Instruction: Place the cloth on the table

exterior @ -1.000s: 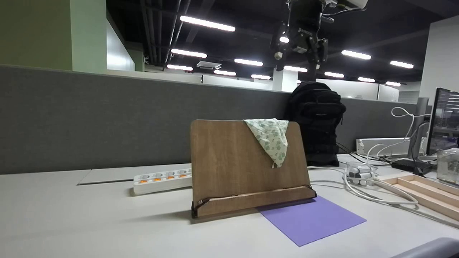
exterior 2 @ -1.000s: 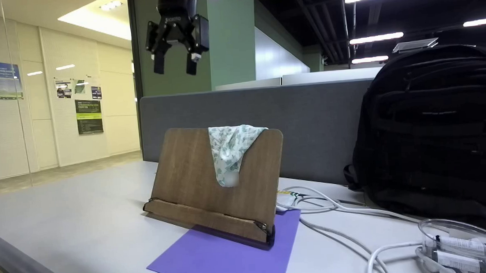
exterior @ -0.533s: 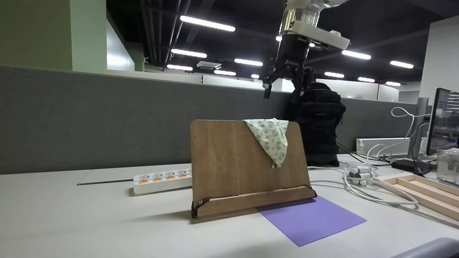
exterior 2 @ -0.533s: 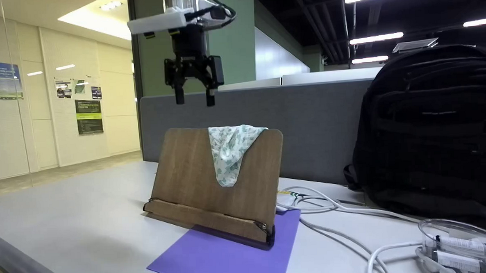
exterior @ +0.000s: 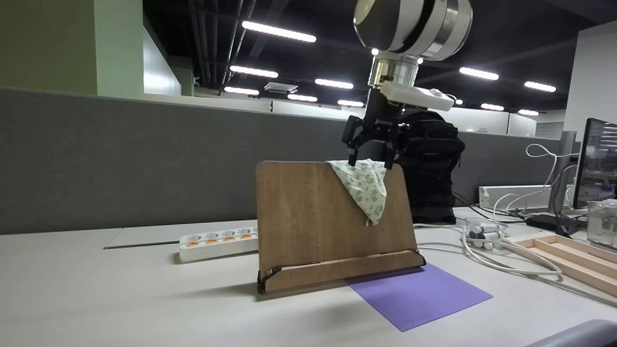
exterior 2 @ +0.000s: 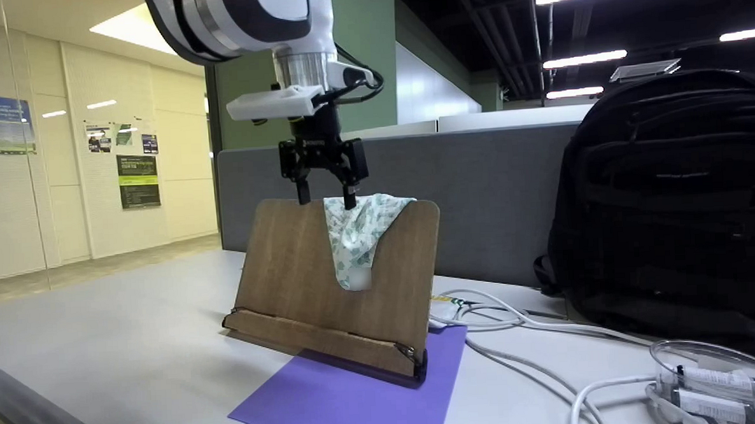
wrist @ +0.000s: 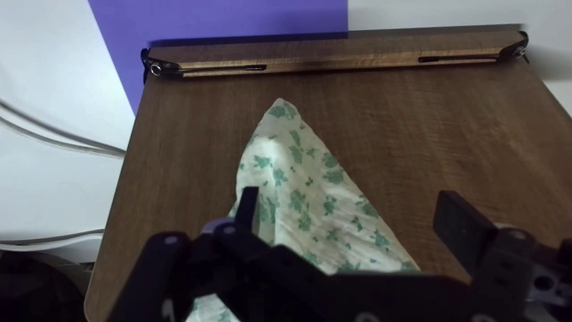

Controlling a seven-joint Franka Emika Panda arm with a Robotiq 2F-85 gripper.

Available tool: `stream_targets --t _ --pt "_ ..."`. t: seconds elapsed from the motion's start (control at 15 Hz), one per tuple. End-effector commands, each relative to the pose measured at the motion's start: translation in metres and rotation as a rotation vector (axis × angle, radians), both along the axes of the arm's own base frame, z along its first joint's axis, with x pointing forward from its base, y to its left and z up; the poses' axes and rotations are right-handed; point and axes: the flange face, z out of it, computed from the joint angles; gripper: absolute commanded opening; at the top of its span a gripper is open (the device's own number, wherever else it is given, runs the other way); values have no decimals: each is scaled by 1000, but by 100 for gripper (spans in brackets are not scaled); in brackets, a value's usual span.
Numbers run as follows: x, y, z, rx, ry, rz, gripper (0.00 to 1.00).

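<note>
One arm [exterior 2: 280, 25] bent, gripper [exterior: 370, 164] pointed down near one cloth [exterior: 368, 189] draped over one wooden stand [exterior: 323, 221], two fingers [wrist: 464, 228] parted, one backpack [exterior 2: 677, 218] by the bench's [exterior: 120, 294] partitioned edge

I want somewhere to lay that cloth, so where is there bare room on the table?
In an exterior view, the table is bare left of the wooden stand, in front of the power strip, and along the stand's front to the purple sheet. It's crowded right of the stand: cables, wooden tray, backpack.
</note>
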Motion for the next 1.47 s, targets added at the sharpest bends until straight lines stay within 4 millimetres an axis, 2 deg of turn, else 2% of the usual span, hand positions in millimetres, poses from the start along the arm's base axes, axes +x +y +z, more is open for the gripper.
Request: stream_targets --t 0.0,0.47,0.53,0.6,0.67,0.87,1.27,1.4 --pt "10 -4 -10 -16 -18 -8 100" --pt "21 -14 -21 -55 -26 -3 100" --pt "22 -15 -22 -61 -29 -1 75" --pt "23 -16 -22 -67 -30 3 75" --pt "24 -17 -23 -70 -34 2 68" --pt "26 -19 -24 -73 -44 -1 45" --pt "25 -19 -19 -51 -33 -12 5" --pt "21 -16 -17 -35 -10 -9 0"
